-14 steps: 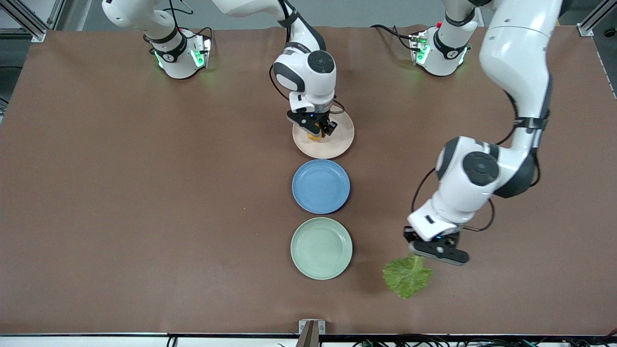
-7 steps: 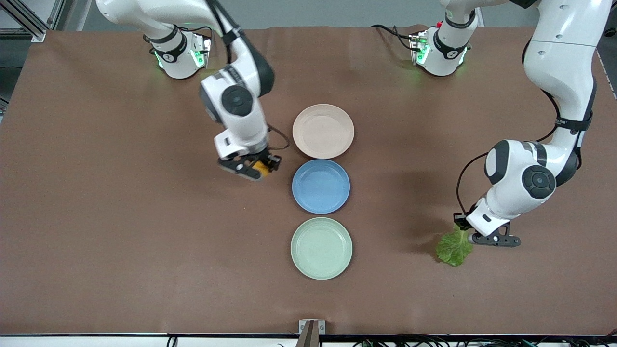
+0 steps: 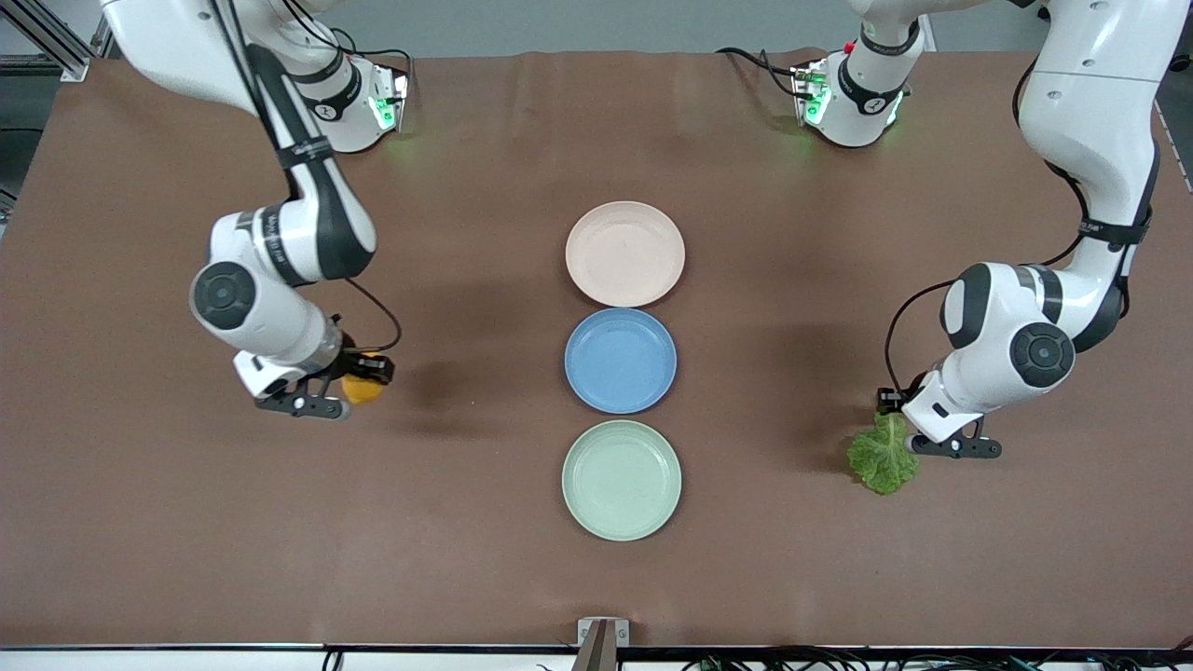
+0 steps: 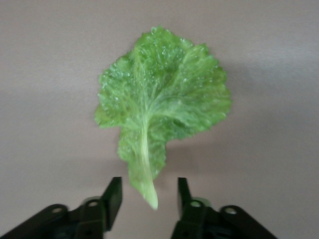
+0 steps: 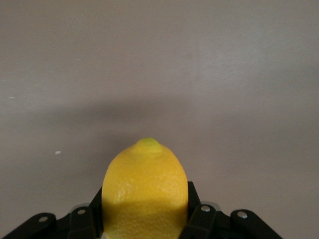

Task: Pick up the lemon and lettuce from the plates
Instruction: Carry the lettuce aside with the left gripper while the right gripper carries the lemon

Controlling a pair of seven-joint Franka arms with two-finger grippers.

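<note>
The lettuce (image 3: 883, 458) lies flat on the brown table toward the left arm's end, off the plates. It also shows in the left wrist view (image 4: 162, 99). My left gripper (image 3: 902, 425) (image 4: 148, 199) is open, and the pale stem tip sits between its fingers without touching them. My right gripper (image 3: 354, 380) (image 5: 144, 211) is shut on the lemon (image 3: 363, 389) (image 5: 144, 191) and holds it low over bare table toward the right arm's end. The beige-pink plate (image 3: 624, 253) and the mint green plate (image 3: 622, 480) are both empty.
An empty blue plate (image 3: 620, 361) sits between the two plates in the row down the table's middle. The arm bases (image 3: 345, 102) (image 3: 853, 93) stand along the table edge farthest from the front camera.
My right gripper lifted the lemon off the beige-pink plate and carried it toward the right arm's end. My left gripper carried the lettuce toward the left arm's end and let it go.
</note>
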